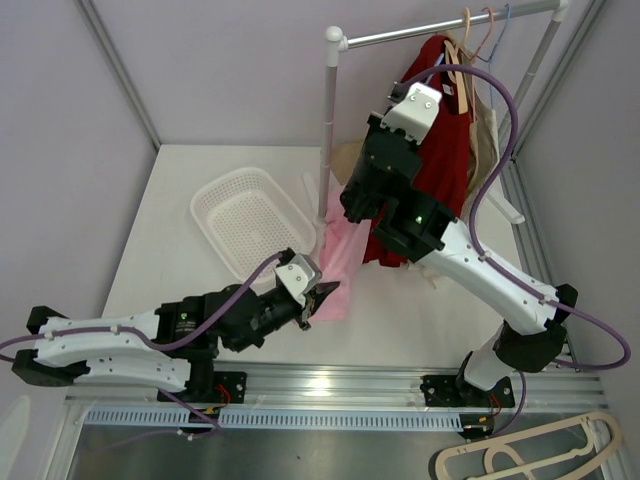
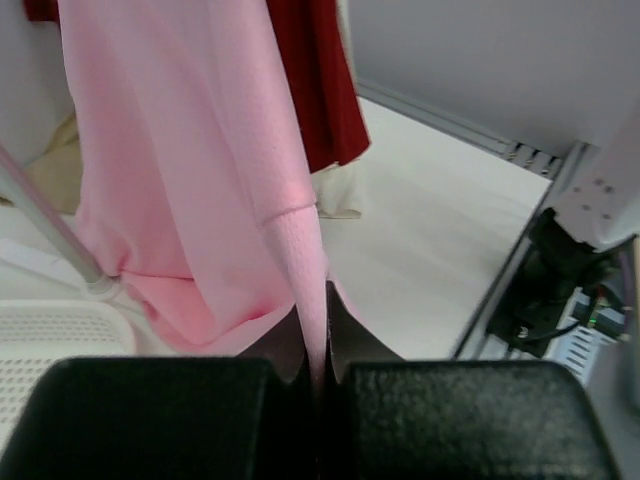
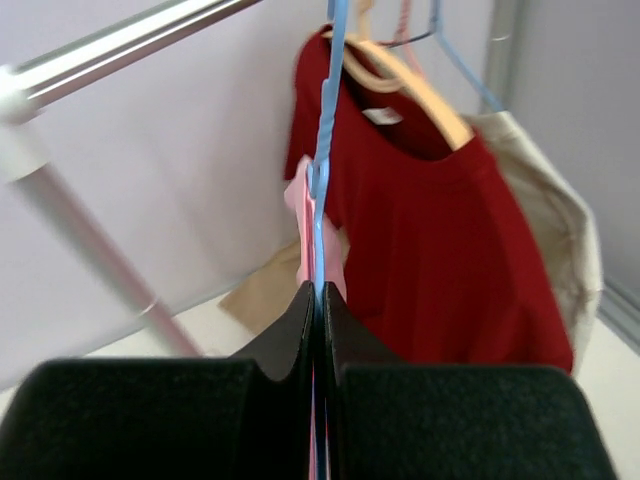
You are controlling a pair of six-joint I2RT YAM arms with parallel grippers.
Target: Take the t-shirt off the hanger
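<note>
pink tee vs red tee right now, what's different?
Grip: the pink tee has an edge pinched in the left gripper; the red tee is held by neither gripper.
Hanger: the pink tee sits by a thin blue hanger clamped in the right gripper; the red tee is on a tan hanger.
Pose: the pink tee slants toward the left arm; the red tee hangs straight.
Shared: both hang at the rack.

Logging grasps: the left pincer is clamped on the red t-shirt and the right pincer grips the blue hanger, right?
Not quite. The left wrist view shows the left pincer clamped on the pink t-shirt instead; the right pincer does grip the blue hanger.
</note>
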